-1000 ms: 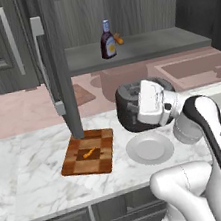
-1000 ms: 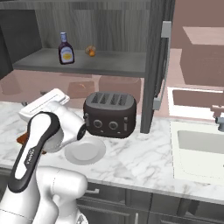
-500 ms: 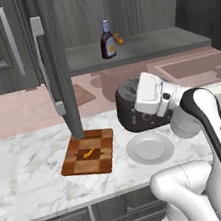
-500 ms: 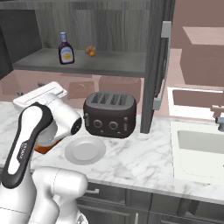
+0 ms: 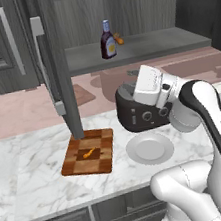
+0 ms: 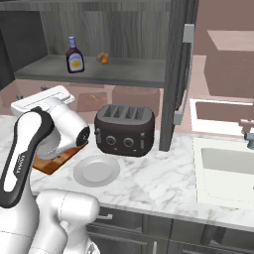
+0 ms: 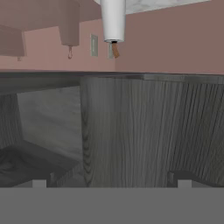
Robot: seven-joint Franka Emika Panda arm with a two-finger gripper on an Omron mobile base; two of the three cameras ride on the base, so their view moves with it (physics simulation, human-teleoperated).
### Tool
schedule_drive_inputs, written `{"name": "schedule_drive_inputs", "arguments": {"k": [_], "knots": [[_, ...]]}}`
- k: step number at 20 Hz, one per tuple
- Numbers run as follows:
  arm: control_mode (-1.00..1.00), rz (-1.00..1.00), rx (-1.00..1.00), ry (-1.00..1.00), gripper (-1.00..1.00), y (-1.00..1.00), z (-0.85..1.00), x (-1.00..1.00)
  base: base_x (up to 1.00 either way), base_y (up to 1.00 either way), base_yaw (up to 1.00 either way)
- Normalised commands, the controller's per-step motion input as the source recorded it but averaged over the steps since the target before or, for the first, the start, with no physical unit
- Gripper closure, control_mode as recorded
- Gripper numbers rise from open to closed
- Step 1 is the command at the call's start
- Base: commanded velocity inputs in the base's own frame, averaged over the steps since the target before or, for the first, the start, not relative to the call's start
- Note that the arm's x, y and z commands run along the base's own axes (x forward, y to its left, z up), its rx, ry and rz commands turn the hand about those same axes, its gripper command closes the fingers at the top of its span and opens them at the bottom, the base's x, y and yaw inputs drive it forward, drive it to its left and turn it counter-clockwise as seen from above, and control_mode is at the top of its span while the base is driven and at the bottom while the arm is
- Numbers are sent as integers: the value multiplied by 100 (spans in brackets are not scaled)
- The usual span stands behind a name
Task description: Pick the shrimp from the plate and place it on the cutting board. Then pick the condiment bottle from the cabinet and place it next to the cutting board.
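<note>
The shrimp is lying on the cutting board, the plate sitting bare at its 3 o'clock. Over the last second the arm has been lifting toward the condiment bottle at 12 o'clock in the cabinet. I cannot tell the fingers' state.

The robot's arm was glossy white, built of rounded, swollen links. A black band ran lengthwise along the long upper link, bearing small pale lettering too fine to read. Dark grey rings marked the joints, one of them a round dark cap with a small glint at its centre. The wrist ended in a boxy white block with flat faces and soft edges. Its base was a smooth white dome-like shell.
</note>
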Motion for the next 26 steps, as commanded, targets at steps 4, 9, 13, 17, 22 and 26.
{"name": "schedule_drive_inputs", "arguments": {"k": [4, 9, 13, 17, 22, 26], "knots": [[-100, -2, 0, 2, -100, 0, 25, 0, 0, 0, 0], [-100, 0, 0, 1, -100, 0, 21, 0, 0, 0, 0], [-100, 0, 0, 1, -100, 0, 14, 0, 0, 0, 0], [-100, 0, -2, 1, -100, 0, 4, 0, 0, 0, 0], [-100, 0, -3, 1, -100, -7, 1, 0, 0, 0, 0], [-100, 0, -4, 2, -100, -14, 4, 7, 0, 0, 0]]}}
